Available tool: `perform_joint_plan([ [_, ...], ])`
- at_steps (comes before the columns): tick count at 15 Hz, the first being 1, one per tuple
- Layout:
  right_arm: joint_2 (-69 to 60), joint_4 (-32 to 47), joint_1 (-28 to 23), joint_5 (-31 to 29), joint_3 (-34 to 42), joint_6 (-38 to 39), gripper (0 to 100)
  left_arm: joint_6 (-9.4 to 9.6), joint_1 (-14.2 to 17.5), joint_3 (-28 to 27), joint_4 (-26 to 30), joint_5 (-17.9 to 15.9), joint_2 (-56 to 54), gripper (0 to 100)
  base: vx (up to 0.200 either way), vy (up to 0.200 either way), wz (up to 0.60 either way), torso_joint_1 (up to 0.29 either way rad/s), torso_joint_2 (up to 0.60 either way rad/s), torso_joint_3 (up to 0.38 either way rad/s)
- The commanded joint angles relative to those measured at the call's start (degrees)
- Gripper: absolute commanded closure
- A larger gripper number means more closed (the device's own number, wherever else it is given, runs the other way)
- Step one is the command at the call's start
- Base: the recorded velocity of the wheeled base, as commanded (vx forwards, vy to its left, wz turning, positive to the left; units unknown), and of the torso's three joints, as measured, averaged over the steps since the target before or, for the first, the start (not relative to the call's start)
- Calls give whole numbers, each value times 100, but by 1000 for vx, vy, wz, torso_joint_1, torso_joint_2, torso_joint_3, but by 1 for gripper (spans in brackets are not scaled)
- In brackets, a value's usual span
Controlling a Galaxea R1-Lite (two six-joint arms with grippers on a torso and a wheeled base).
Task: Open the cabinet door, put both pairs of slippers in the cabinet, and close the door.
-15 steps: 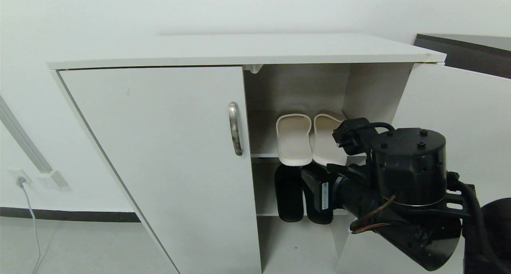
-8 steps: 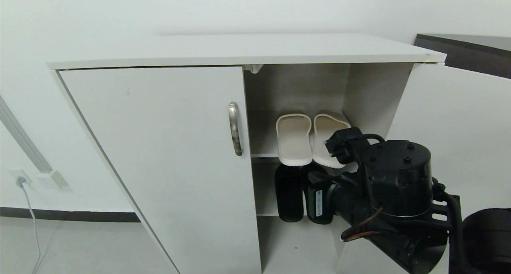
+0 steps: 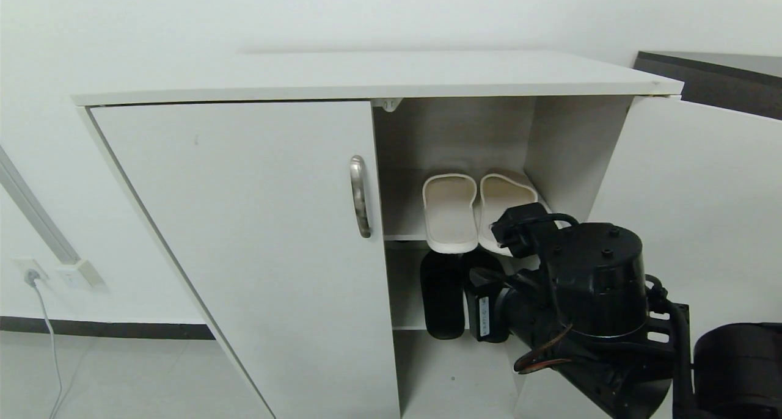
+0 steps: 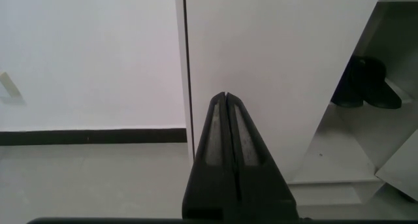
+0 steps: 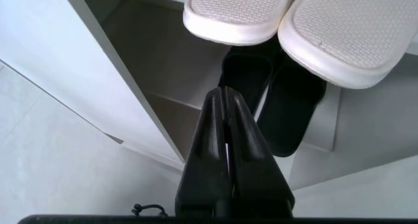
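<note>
From the head: a white cabinet (image 3: pixel 379 71) flush against the far wall. On the left half, the left door (image 3: pixel 244 242) shut, with an upright metal handle (image 3: pixel 360 196) along its right edge. On the right, the right door (image 3: pixel 690 205) swung wide, baring that half of the inside. On the upper shelf (image 3: pixel 400 214), the white slippers (image 3: pixel 451 214) side by side, near ends jutting past the front edge. Directly below, on the lower shelf (image 3: pixel 403 309), the black slippers (image 3: pixel 441 294), also past the edge. Low before the opening, the right arm (image 3: pixel 586 297), between the shut door's edge and the open door, hiding part of each pair's right-hand slipper. Underneath, the bare bottom compartment (image 3: pixel 446 370).

From the left wrist: the left gripper (image 4: pixel 225 95), fingers pressed together on nothing, out before the shut door's face, over open floor (image 4: pixel 91 178).

From the right wrist: the right gripper (image 5: pixel 225 90), clamped tight and empty, tips just before the black pair's near ends; contact impossible to tell. Just above, the white pair's ribbed soles overhanging.
</note>
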Motion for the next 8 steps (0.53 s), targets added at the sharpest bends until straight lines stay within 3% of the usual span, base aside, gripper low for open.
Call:
perform_joint_plan([
  [1, 46, 6, 10, -11, 18, 4, 100, -9, 1, 0, -4, 4, 7, 100, -200, 0, 0, 7, 2, 2],
  [8, 98, 6, -7, -3, 185, 21, 100, 0, 1, 0, -4, 4, 7, 100, -200, 0, 0, 3, 2, 4],
])
